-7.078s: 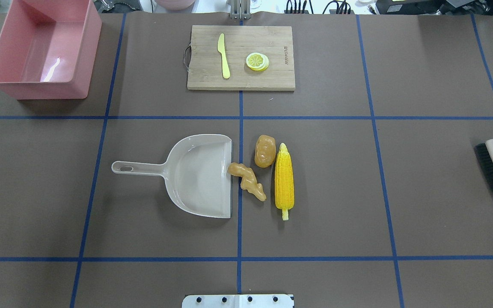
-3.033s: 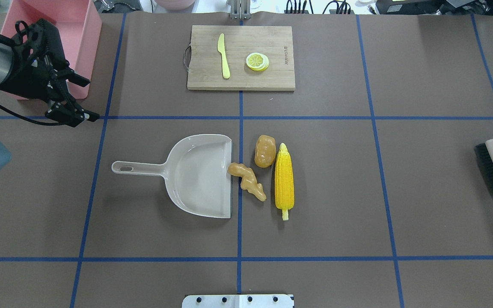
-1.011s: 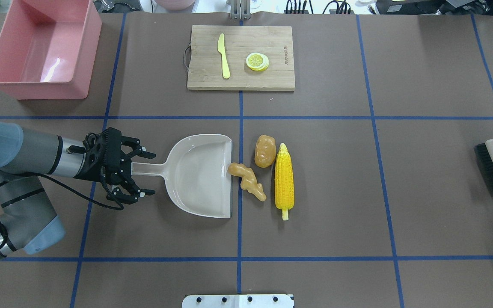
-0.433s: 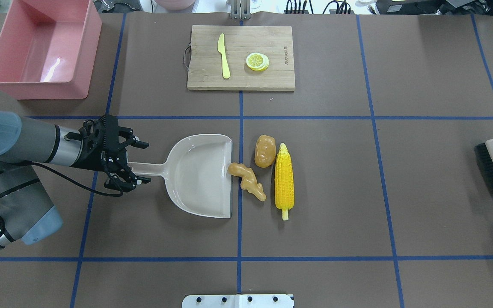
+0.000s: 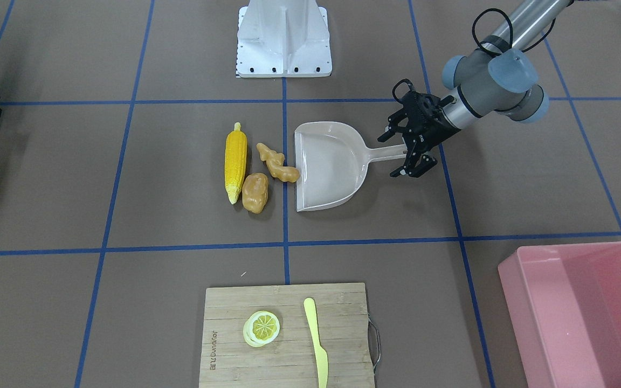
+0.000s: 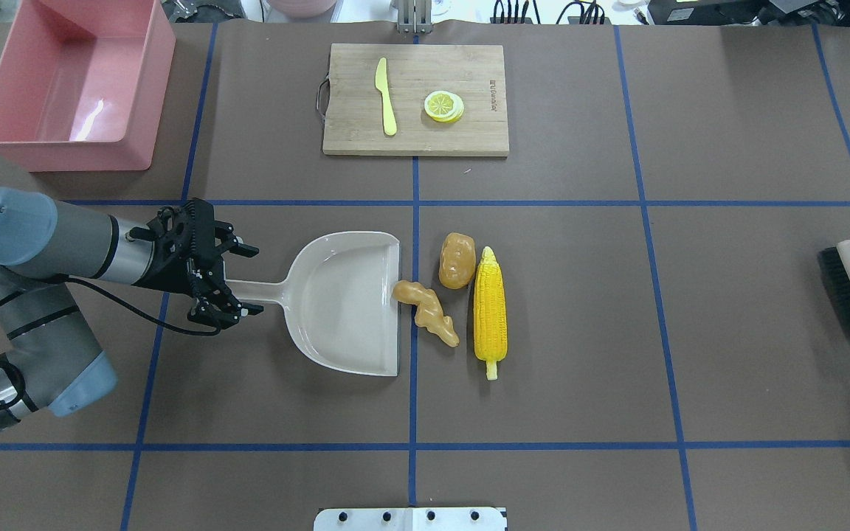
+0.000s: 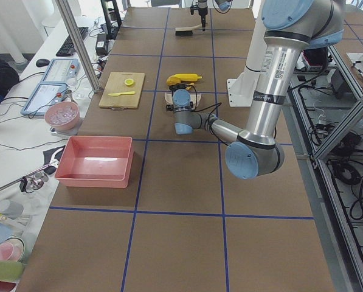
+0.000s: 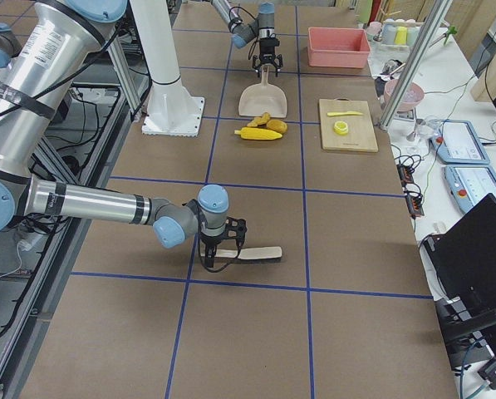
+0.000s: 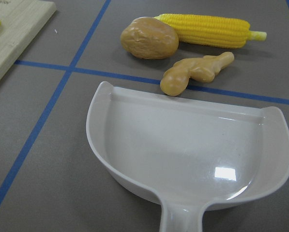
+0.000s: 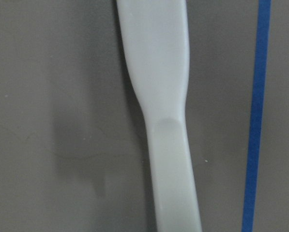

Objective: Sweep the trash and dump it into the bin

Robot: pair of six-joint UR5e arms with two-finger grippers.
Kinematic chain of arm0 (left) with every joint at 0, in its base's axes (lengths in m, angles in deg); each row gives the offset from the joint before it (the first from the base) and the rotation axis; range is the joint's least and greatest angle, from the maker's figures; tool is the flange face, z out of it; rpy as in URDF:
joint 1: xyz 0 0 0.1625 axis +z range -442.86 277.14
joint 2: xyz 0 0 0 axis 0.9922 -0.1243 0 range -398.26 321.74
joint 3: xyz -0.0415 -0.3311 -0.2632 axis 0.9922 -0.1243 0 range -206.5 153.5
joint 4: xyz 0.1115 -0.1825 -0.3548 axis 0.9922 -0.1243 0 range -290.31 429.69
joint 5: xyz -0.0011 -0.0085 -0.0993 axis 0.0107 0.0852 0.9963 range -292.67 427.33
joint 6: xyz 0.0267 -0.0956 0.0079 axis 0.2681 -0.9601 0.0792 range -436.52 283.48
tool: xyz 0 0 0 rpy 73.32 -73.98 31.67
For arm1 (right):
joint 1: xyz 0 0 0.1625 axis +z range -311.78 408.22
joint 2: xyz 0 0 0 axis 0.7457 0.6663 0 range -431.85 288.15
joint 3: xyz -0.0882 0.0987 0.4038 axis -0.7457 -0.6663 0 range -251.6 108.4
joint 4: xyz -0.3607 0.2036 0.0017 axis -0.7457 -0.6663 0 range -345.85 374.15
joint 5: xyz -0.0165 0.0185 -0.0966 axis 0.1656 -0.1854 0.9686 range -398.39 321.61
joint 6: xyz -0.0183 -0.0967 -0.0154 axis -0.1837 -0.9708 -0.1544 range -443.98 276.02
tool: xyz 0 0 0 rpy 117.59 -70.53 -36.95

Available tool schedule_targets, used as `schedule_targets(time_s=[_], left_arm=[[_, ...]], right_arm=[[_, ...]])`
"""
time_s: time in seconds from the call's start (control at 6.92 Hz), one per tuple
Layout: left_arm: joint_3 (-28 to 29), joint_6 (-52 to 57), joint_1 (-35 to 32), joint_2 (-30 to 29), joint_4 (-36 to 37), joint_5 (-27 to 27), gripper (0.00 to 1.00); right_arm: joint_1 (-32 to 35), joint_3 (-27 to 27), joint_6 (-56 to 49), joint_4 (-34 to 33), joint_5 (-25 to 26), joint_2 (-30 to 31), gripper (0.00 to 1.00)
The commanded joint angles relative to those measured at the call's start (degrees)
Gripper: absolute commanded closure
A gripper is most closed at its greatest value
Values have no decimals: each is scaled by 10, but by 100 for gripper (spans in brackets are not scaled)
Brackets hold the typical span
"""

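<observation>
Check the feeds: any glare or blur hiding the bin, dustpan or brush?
Overhead view: a white glare streak on the floor of the bin, rim readable. Left wrist view: a bright square highlight in the bowl of the dustpan; the corn cob beyond is sharp. Right wrist view: the brush handle fills the frame, slightly soft, dim shadow to its left.

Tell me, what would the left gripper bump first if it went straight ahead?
The dustpan. The left gripper straddles its handle with open fingers, so the pan's back wall probably comes first.
</observation>
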Motion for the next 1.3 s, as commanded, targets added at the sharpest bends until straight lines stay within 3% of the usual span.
schedule_targets(time_s=[0.0, 0.14, 0.29, 0.43, 0.58, 0.87, 1.16], left_arm=[[1, 2, 5, -3, 7, 2, 2], [1, 21, 8, -3, 20, 2, 2], [2, 32, 10, -12, 34, 2, 2], [6, 32, 16, -17, 35, 2, 2], [6, 32, 21, -19, 35, 2, 2], [6, 33, 30, -19, 34, 2, 2], [5, 32, 31, -18, 28, 3, 2]], right_arm=[[-1, 3, -2, 1, 8, 8, 21], [-1, 3, -2, 5, 8, 10, 27], [-1, 3, -2, 19, 8, 18, 42], [-1, 3, -2, 23, 7, 22, 77], [-1, 3, -1, 35, 7, 28, 100], [1, 5, -5, 38, 3, 30, 100], [2, 76, -5, 31, -11, 38, 100]])
